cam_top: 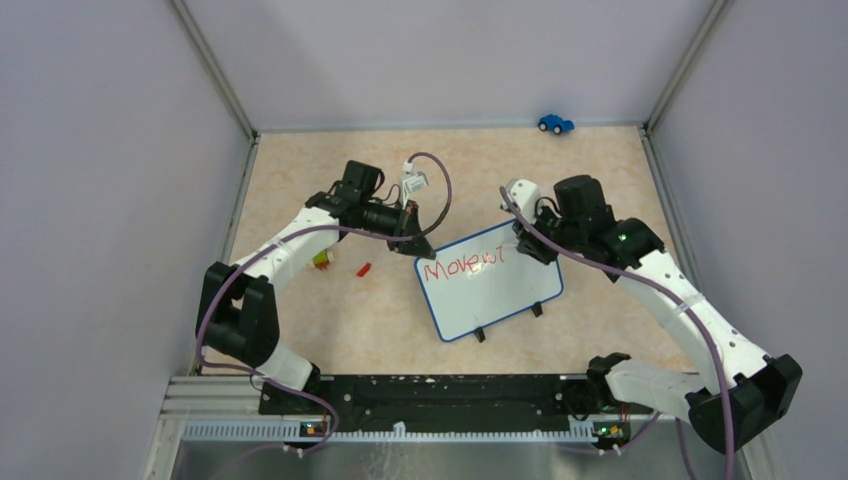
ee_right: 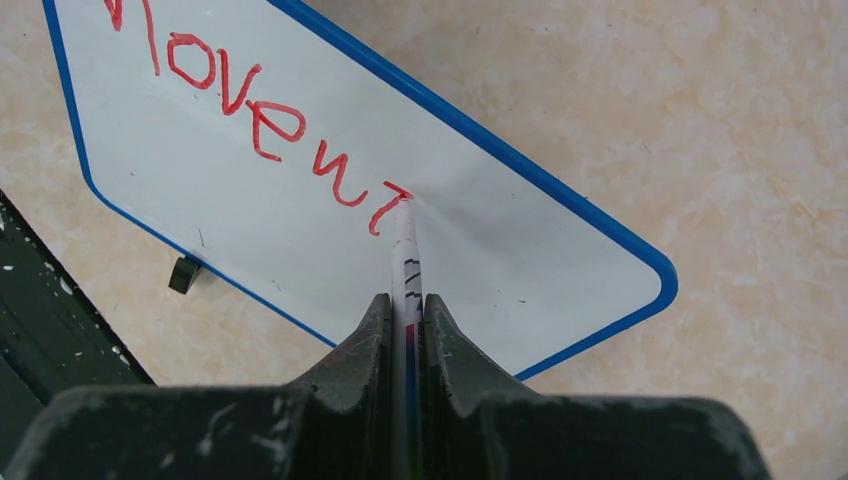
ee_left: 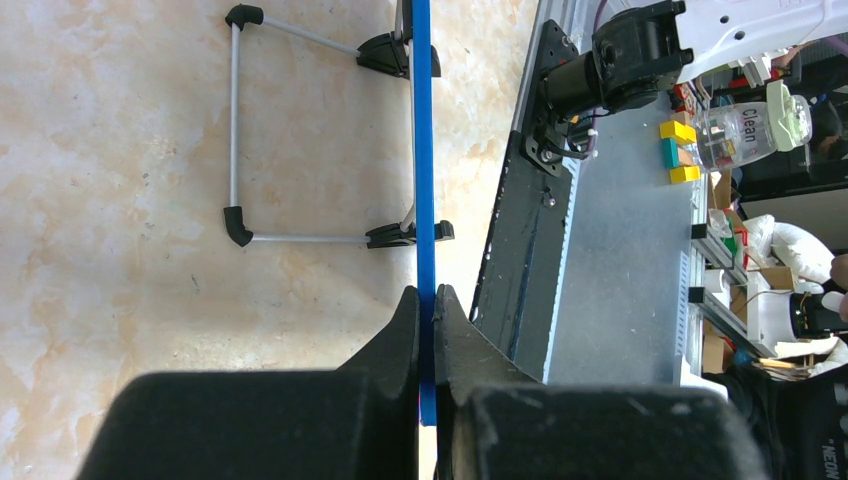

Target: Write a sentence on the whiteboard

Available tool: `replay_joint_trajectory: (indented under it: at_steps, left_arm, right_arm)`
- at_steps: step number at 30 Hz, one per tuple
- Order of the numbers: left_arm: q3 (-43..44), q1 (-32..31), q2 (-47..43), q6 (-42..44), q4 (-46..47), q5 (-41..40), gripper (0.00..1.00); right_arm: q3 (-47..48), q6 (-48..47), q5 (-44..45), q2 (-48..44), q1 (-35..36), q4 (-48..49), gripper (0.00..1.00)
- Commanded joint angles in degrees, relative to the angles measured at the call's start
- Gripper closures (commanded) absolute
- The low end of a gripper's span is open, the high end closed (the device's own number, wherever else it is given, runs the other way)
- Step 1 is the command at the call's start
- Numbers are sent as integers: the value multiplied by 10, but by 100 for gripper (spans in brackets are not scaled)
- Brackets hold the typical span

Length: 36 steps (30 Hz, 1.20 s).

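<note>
**Item 1. Whiteboard** [cam_top: 500, 298]. Stands mid-desk [cam_top: 600, 180] between the two arms, slanted to the near edge. It is propped on a wire stand [ee_left: 235, 130] with black clip feet.

**Item 2. Left end effector** [ee_left: 427, 300]. Clenched on the board's blue rim at its far-left corner. Judged purpose: to brace the propped board against the push of writing.

**Item 3. Right end effector** [ee_right: 406, 305]. Clamped around a marker [ee_right: 407, 255], reaching in from the far right. The marker's tip touches the white face at the end of the lettering.

**Item 4. Sentence** [ee_right: 250, 110]. Red, one line along the board's far edge, reading "Move w" plus one part-made stroke. Judged well into the task, as several letters are already written.

**Item 5. Loose pieces.** A red cap [cam_top: 364, 268] and a small yellow-and-green object [cam_top: 321, 259] lie left of the board. A blue toy car [cam_top: 555, 123] sits at the far edge.

**View notes.**
- The top view alone gives the layout and the loose pieces, but the marker is too small to make out there.
- The left wrist view alone shows the rim edge-on between the fingers, with the stand behind.
- The right wrist view alone shows the tip in contact with the board and the letter shapes.
</note>
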Motion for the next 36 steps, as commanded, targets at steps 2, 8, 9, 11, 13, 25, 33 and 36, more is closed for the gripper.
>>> replay_joint_trajectory:
  at_steps: [2, 8, 9, 11, 13, 25, 33, 36]
  left_arm:
    - [-6, -5, -3, 17, -7, 10, 100]
    - [-9, -4, -5, 17, -6, 8, 100]
    - [-10, -5, -6, 19, -6, 8, 100]
    - [-10, -4, -5, 19, -6, 8, 100]
    - [-10, -5, -4, 19, -6, 8, 100]
    - [-9, -4, -1, 17, -3, 10, 100]
    - [-10, -4, -5, 15, -3, 10, 100]
    - [-11, -5, -4, 14, -1, 11, 100]
  right_arm:
    - [26, 9, -2, 3, 3, 31, 100]
    - [24, 12, 2, 13, 3, 49, 100]
    - [24, 13, 4, 15, 3, 51, 100]
    - [21, 12, 8, 20, 3, 52, 100]
    - [14, 9, 12, 24, 3, 51, 100]
    - [13, 0, 4, -2, 3, 17, 100]
    - [8, -3, 12, -25, 3, -3, 100]
    - [-2, -5, 30, -25, 2, 4, 100]
